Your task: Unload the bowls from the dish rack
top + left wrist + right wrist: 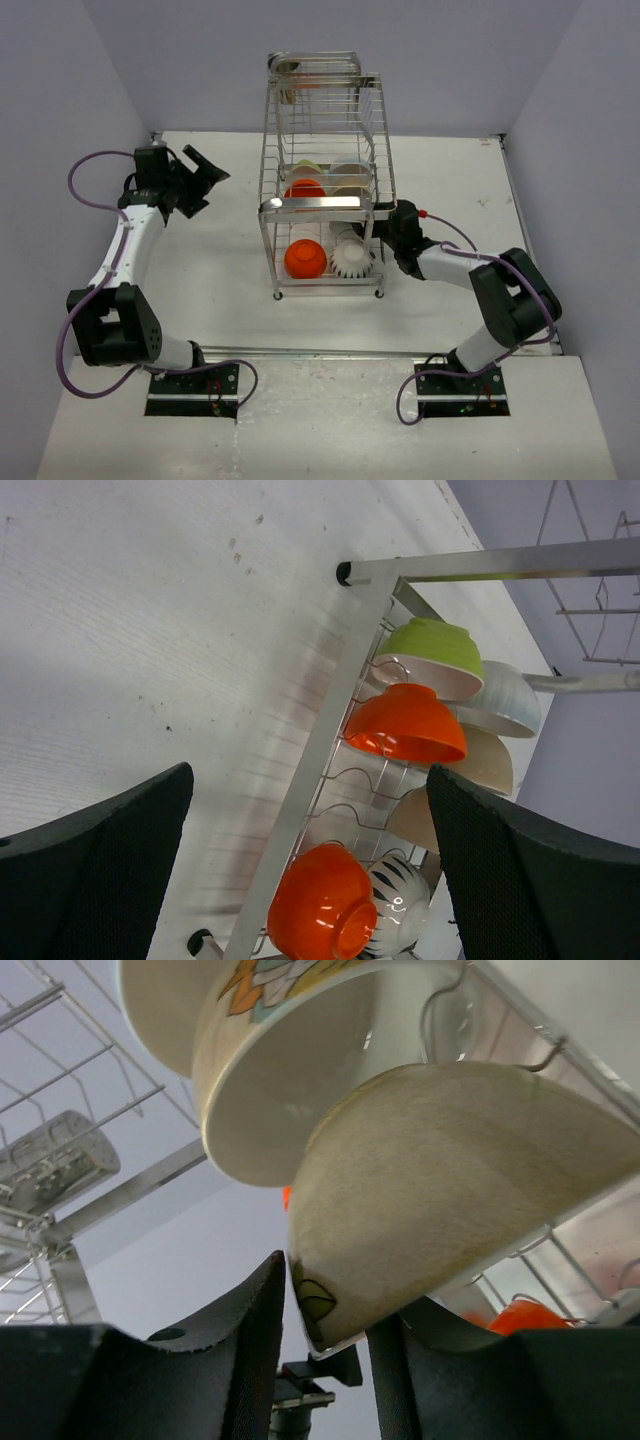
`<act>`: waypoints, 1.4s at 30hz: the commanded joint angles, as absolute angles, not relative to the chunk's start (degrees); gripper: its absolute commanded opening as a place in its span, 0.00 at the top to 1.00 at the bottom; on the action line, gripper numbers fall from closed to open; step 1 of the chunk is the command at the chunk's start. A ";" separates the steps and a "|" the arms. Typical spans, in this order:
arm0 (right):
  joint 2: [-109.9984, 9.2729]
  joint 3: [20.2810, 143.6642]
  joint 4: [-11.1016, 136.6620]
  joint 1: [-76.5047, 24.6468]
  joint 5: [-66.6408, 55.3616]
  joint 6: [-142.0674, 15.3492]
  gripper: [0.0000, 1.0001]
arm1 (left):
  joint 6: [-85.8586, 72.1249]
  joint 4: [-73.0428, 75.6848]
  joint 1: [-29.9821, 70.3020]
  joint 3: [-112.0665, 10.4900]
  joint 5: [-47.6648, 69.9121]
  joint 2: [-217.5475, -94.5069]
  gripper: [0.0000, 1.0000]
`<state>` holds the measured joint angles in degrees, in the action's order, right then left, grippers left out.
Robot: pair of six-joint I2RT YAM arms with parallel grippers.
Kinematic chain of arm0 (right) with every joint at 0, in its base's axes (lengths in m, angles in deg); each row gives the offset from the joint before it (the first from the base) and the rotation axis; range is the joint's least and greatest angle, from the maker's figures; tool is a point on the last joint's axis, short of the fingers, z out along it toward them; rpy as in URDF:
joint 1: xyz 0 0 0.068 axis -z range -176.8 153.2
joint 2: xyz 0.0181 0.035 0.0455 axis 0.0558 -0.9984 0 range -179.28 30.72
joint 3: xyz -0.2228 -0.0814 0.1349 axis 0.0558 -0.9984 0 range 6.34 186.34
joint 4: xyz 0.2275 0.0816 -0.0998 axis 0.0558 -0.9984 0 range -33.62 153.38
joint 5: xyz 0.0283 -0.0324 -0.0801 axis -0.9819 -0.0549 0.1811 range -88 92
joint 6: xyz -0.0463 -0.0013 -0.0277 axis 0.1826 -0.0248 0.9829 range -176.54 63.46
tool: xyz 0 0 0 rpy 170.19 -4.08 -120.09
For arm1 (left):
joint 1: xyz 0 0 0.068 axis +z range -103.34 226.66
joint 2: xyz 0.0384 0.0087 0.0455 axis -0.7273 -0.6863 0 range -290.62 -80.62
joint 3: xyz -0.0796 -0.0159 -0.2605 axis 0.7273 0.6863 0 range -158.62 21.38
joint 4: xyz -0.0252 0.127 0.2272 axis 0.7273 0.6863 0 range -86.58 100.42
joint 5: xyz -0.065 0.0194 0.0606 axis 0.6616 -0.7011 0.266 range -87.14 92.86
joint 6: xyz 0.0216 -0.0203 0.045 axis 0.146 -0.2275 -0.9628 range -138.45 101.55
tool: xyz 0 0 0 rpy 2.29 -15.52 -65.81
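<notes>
The unloading has barely begun, by my judgement: every bowl in view sits in the dish rack (310, 205), and none shows on the desk (220, 290) around it. On the rack's lower tier stand a green bowl (430, 645), a white bowl (510, 695) to the right of it, an orange bowl (405, 725), and cream bowls nearer the rack's front bar. On the same tier a second orange bowl (305, 258) stands beside a ribbed white bowl (352, 260), just behind the rack's front feet. The first removal seems to be in hand. The right gripper (328, 1295) reaches into the rack's lower tier from the rack's right side. Its fingers (240, 1360) stand half closed astride the rim of a cream bowl (450, 1190), one outside the wall and one inside. That bowl leans in its wire slot, against a patterned bowl (290, 1080) deeper in the rack. The fingers look very close to the rim on both sides, but whether they already pinch it cannot be told; the bowl rests on the wires and is not lifted. The left gripper (208, 188) hangs well to the left of the rack, above the desk, its jaws spread wide and holding nothing, turned towards the rack's left side. What is left, then, is nearly everything: drawing this cream bowl clear of the rack and setting it down, then each of the other bowls on the lower tier.
</notes>
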<state>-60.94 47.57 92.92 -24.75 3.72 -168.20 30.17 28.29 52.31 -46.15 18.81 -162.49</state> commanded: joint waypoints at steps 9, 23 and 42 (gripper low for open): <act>-57.87 48.09 85.09 -26.07 12.37 -169.31 0.62 | 28.58 26.28 54.57 -46.12 23.43 -161.83 0.02; -59.28 48.88 86.40 -27.04 16.33 -169.57 0.94 | 28.58 24.43 55.18 -43.75 26.86 -162.80 0.02; -59.72 39.21 110.66 -26.86 6.58 -162.10 1.00 | 27.52 22.33 55.27 -40.15 28.35 -163.59 0.04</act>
<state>-59.39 40.27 104.89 -26.98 9.68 -165.95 28.86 25.12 54.80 -40.99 26.06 -163.29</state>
